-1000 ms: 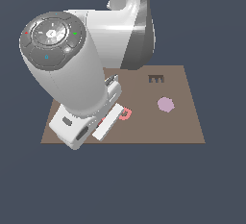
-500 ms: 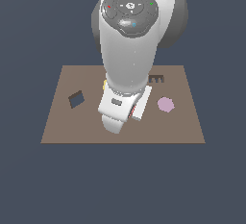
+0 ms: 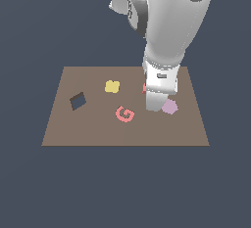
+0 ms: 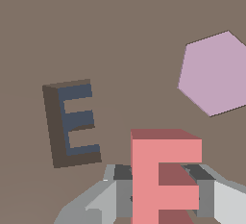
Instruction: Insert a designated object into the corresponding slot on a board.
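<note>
Clearly, the grey two-fingered gripper point(image 4: 158, 192) is clamped on the flat salmon-red E-shaped block point(image 4: 163, 177), its fingers point(image 4: 120, 189) pressed against the block's two sides. In the wrist view the dark brown E-shaped recess point(image 4: 72, 122) lies near the block but apart from it, and a flat pale-purple hexagon point(image 4: 216, 74) lies further off. In the exterior view the large flat brown rectangular board point(image 3: 98, 134) carries a salmon-red letter G point(image 3: 125, 114), a yellow lobed piece point(image 3: 112, 86) and a dark blue-grey square cutout point(image 3: 78, 101) at the exterior view's left. No brand or label is readable.
</note>
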Controlling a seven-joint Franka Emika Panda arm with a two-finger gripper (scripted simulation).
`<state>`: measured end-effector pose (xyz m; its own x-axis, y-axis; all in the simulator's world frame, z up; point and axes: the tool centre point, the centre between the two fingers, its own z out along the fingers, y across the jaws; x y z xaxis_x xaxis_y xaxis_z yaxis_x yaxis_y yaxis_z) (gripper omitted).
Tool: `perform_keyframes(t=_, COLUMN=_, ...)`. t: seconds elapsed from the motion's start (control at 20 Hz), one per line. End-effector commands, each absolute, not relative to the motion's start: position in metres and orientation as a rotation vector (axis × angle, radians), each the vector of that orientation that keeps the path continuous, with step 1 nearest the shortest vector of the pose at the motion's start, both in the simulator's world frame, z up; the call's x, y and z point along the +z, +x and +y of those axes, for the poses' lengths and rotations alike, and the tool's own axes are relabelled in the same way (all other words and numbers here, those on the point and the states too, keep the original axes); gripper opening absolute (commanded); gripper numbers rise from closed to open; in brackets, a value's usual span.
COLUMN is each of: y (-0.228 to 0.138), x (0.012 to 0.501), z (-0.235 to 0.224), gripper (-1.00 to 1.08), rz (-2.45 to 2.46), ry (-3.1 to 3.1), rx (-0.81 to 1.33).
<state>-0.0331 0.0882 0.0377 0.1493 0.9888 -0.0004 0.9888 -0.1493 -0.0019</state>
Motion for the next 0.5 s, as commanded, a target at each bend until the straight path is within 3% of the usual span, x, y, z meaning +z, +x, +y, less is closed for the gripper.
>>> perform_keyframes(t=0.0, y=-0.048, x=0.038, z=0.101, gripper=-1.0, rz=-2.101, ry=-2.335, rx=0.002)
perform_keyframes(t=0.45, y=-0.083, x=0.04, z=0.126, gripper=-1.0, rz=-2.208, ry=-2.234, rx=0.003)
